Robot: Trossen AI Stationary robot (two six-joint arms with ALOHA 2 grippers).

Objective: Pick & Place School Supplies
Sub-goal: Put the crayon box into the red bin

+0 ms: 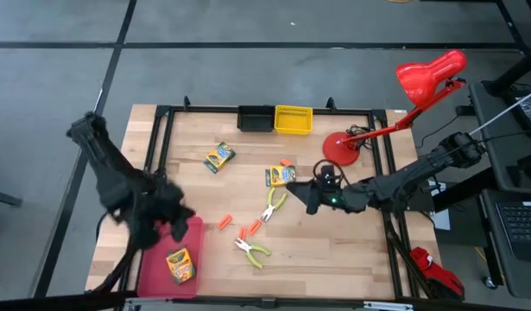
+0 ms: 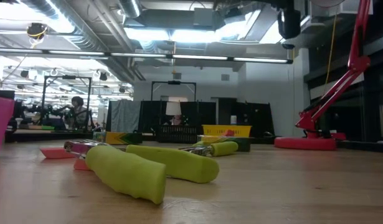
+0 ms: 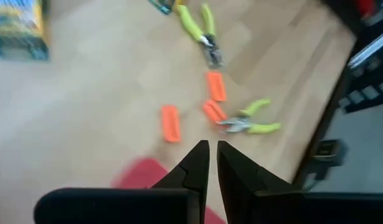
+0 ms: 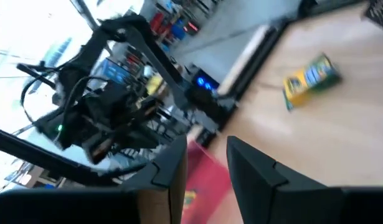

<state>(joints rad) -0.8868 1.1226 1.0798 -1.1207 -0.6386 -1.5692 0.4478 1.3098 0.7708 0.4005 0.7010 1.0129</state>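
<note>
Pale wood tabletop (image 1: 239, 181); left claw (image 3: 211, 155) barely parted, empty; right claw (image 4: 207, 158) apparently open, empty.

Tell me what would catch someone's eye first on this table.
Probably the red tray at the near-left corner, with a crayon box lying in it and the left hand just above. Next, the lime-green-handled pliers and orange pieces scattered mid-table, and the red desk lamp at the far right.
</note>
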